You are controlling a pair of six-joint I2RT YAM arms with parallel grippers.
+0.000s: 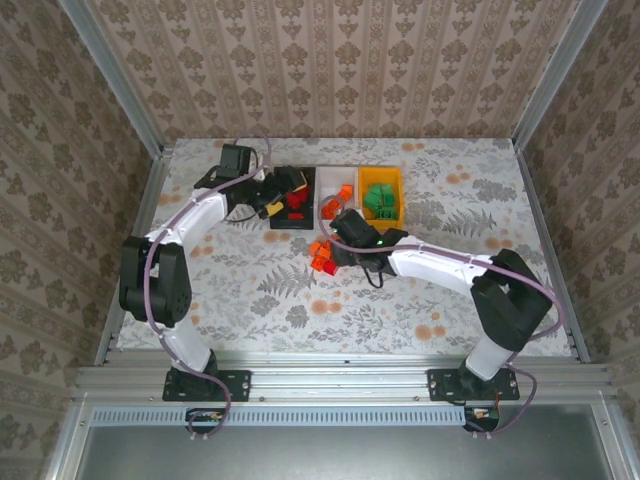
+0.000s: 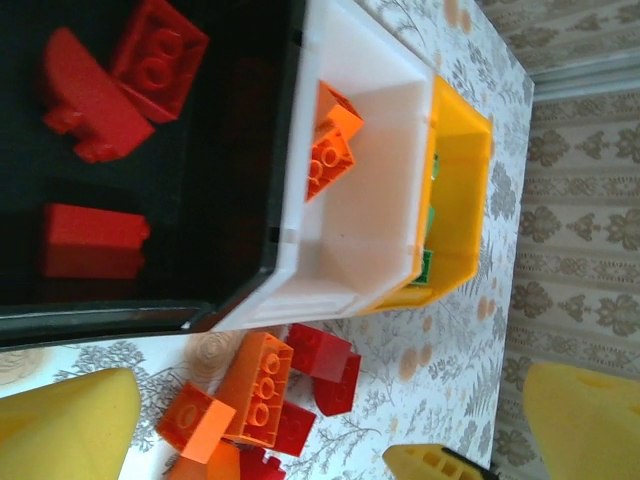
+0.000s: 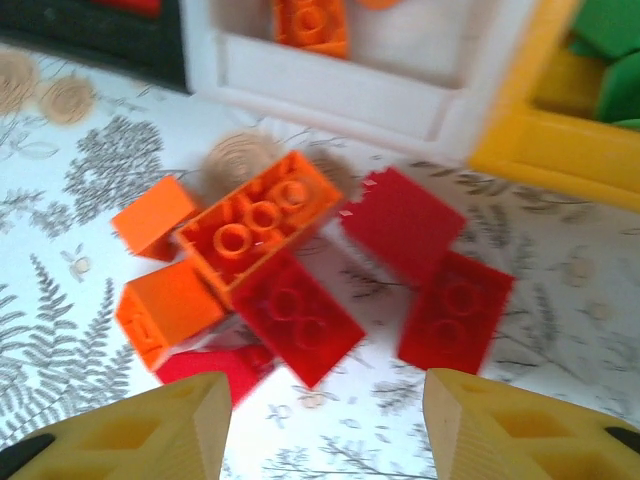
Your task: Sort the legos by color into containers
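Right gripper [image 3: 325, 420] spread, empty, above loose pile of glossy red and orange plastic bricks [image 3: 290, 270] just beside white plastic bin [image 3: 330, 75]. Left gripper [image 2: 320, 425] spread wide at black plastic bin [image 2: 240, 150].

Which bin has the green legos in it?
The yellow-orange bin, rightmost of the three in the top view, holds the green legos. The white bin in the middle has orange legos; the black bin on the left, red legos.

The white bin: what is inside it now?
A few orange legos lie in a diagonal row from near the wall next to the black bin to near the yellow bin's side; the rest of the white bin looks bare. That wall covers a thin strip of floor.
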